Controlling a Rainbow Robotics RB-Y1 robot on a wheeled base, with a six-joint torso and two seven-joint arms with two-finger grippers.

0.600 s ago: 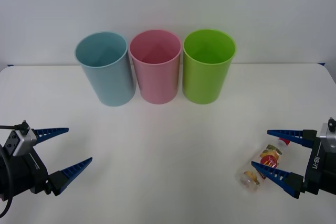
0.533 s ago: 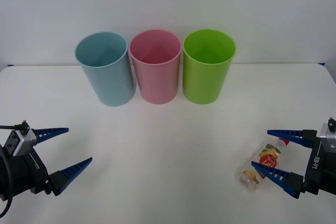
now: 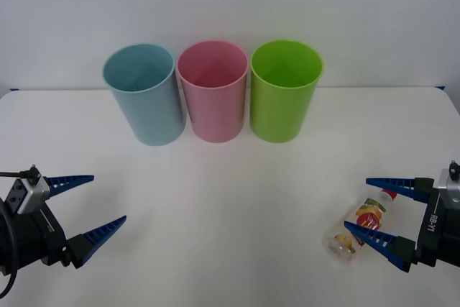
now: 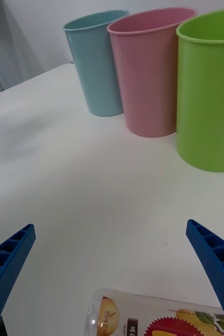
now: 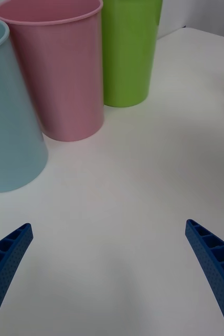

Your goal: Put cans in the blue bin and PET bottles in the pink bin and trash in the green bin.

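Bottle (image 3: 363,224) lies below right hand (image 3: 357,205) fingers (spread wide).

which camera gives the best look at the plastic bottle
The front view: the PET bottle lies partly hidden on its side below the open fingers of the right gripper. The right wrist view catches part of it, cut by the picture's edge. The left gripper waits open.
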